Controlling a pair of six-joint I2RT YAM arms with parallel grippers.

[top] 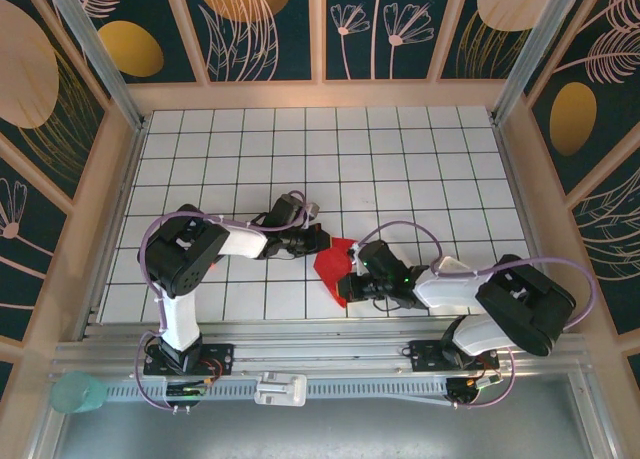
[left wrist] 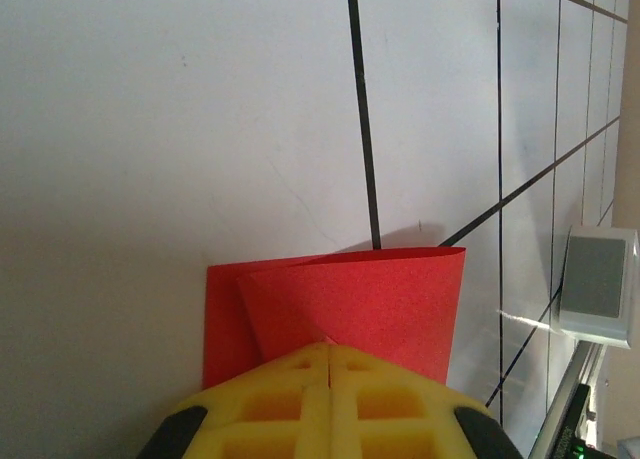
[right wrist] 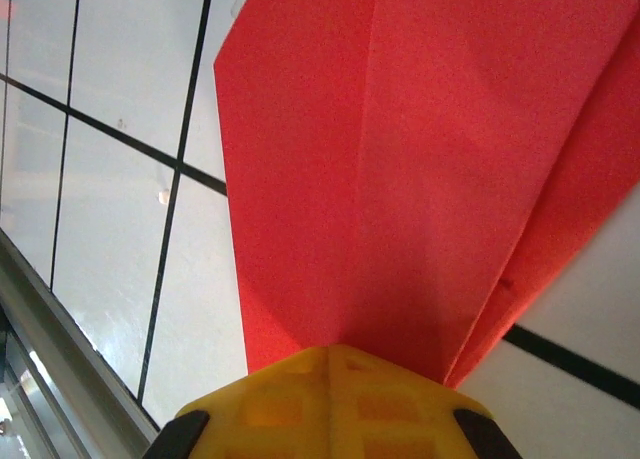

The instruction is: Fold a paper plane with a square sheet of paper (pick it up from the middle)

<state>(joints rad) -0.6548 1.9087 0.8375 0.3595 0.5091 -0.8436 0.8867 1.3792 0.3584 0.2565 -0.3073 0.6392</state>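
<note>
The red sheet of paper [top: 332, 262] lies folded and creased on the white grid table, between the two arms near the front middle. My left gripper [top: 322, 241] comes in from the left and is shut on its upper edge. In the left wrist view the yellow fingers [left wrist: 290, 399] meet at the gripper tip [left wrist: 328, 341] and pinch the doubled paper [left wrist: 380, 294]. My right gripper [top: 347, 282] reaches in from the right and is shut on the paper's lower part. Layered, tapering folds of paper [right wrist: 400, 159] run out from the right gripper [right wrist: 335, 351].
A metal rail [top: 330, 364] runs along the table's front edge, with a white block [top: 280, 389] on it. A teal cup [top: 80, 391] stands at the front left. Wooden walls [top: 320, 94] border the grid table [top: 400, 149], with bare tiles behind the arms.
</note>
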